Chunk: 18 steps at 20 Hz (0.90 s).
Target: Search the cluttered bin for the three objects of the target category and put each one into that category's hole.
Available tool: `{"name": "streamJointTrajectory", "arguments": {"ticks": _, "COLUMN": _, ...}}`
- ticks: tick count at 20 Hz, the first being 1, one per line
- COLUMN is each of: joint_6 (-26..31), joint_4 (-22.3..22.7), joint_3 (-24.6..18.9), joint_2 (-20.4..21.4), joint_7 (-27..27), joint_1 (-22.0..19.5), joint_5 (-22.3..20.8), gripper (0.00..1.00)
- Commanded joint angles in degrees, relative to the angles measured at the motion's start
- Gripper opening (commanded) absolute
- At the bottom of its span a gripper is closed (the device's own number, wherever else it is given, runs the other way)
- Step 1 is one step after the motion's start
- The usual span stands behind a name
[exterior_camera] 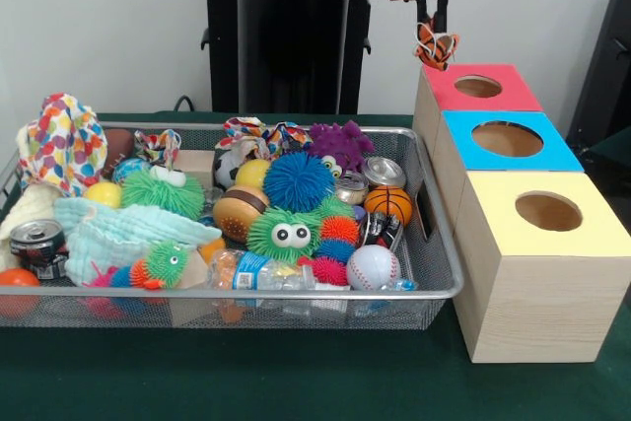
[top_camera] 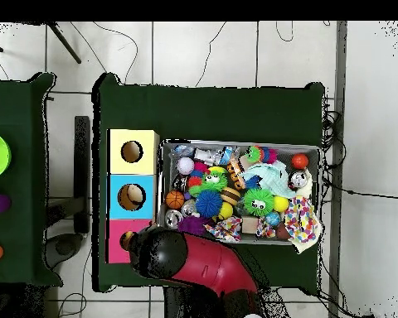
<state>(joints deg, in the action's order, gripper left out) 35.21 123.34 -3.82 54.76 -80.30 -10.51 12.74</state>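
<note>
- Green bench [exterior_camera: 296, 382] comes first before the camera, then the front rim of the bin [exterior_camera: 246, 295], well below the jaws and to their side.
- Yellow-topped box [exterior_camera: 537, 273] and blue-topped box [exterior_camera: 503, 145] stand in a row with the red-topped box [exterior_camera: 473, 91]; the red one is the closest to the jaws.
- Up at the top of the front view, the gripper [exterior_camera: 435, 44] has its jaws closed on the orange tiger [exterior_camera: 435, 46], a small orange and black striped toy that hangs between them.
- Under the jaws and a little to the side is the hole [exterior_camera: 478, 87] of the red-topped box. The tiger is above the back corner of this box, not yet over the hole, as far as I can judge.
- From overhead, the arm [top_camera: 194, 265] covers the red-topped box partly, so the jaws and the toy are hidden there.
- My judgement of the progress: one target toy is out of the bin and close to its drop, but it is not released.
- I cannot find the yellow duck or the tan dog with certainty in the clutter; they may be buried under the fuzzy balls [exterior_camera: 296, 182] and cloths, or already in the box. So what is left after this drop I cannot tell.
</note>
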Motion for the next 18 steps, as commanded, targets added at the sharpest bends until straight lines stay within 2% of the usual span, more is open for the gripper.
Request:
{"name": "streamJointTrajectory", "arguments": {"ticks": 1, "joint_6": -4.0, "joint_4": 3.5, "joint_3": -2.5, "joint_2": -2.1, "joint_7": -12.3, "joint_1": 0.5, "joint_5": 3.4, "gripper": 0.0}}
{"name": "streamJointTrajectory", "arguments": {"ticks": 10, "joint_6": -4.8, "joint_4": 5.4, "joint_3": -1.2, "joint_2": -0.3, "joint_7": -13.7, "joint_1": 2.3, "joint_5": 5.0, "gripper": 0.0}}
{"name": "streamJointTrajectory", "arguments": {"ticks": 18, "joint_6": -9.9, "joint_4": 10.4, "joint_3": -2.2, "joint_2": 0.5, "joint_7": -13.6, "joint_1": 2.9, "joint_5": 7.9, "gripper": 0.0}}
